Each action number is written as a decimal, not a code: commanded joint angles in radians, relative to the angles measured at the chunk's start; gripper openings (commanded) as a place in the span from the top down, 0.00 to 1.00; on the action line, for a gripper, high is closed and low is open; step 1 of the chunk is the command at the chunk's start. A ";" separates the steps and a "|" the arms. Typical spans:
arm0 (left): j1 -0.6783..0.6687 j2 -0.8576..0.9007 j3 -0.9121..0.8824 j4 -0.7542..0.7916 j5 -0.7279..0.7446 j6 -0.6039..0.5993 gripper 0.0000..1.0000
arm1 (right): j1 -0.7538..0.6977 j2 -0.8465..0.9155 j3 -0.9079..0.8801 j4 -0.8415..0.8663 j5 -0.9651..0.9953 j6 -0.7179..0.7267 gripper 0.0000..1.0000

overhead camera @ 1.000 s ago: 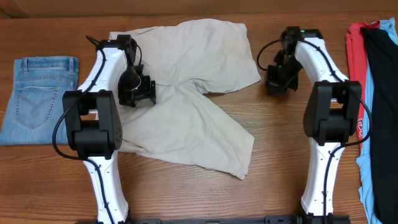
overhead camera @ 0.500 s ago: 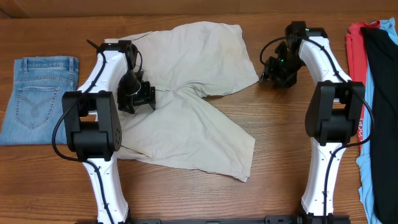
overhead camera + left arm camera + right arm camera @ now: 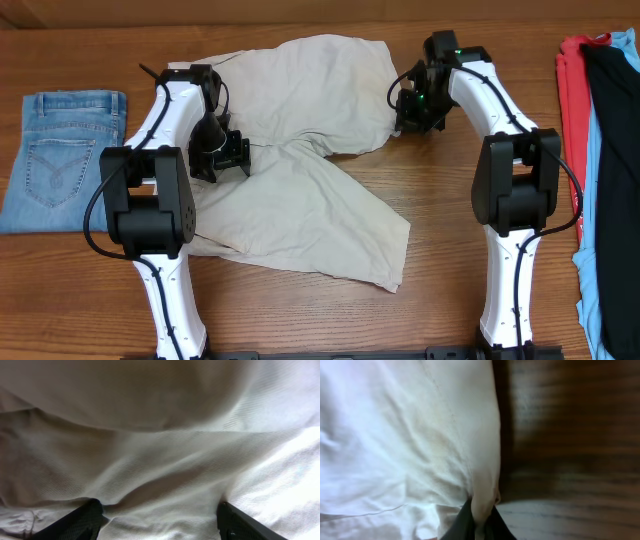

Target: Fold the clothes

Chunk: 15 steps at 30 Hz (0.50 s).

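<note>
A brown wooden table is seen from above, with wide-legged pale beige cotton shorts spread across its middle. The left gripper is set on the cloth near the crotch, its fingers spread apart. The shorts' right edge is pinched by the right gripper. Folded light-blue denim jeans lie at the left.

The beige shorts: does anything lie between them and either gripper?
Nothing visible does. The left gripper hangs open directly over the shorts, cloth filling its wrist view, and the right gripper is pinched on their edge.
</note>
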State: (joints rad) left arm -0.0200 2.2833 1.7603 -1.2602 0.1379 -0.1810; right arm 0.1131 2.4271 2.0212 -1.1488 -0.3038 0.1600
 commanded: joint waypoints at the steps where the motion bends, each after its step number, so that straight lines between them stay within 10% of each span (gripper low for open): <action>1: 0.000 0.048 -0.052 -0.002 -0.015 -0.007 0.23 | -0.023 -0.008 -0.006 -0.064 0.189 0.050 0.96; 5: 0.000 0.048 -0.052 -0.008 -0.015 -0.007 0.26 | -0.078 -0.008 -0.006 -0.199 0.456 0.206 0.96; 15: 0.000 0.048 -0.052 -0.034 -0.016 -0.007 0.34 | -0.115 -0.014 -0.005 -0.242 0.427 0.170 0.79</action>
State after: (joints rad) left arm -0.0311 2.2833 1.7546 -1.2800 0.1604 -0.1818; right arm 0.0395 2.4233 2.0232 -1.3987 -0.0341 0.3225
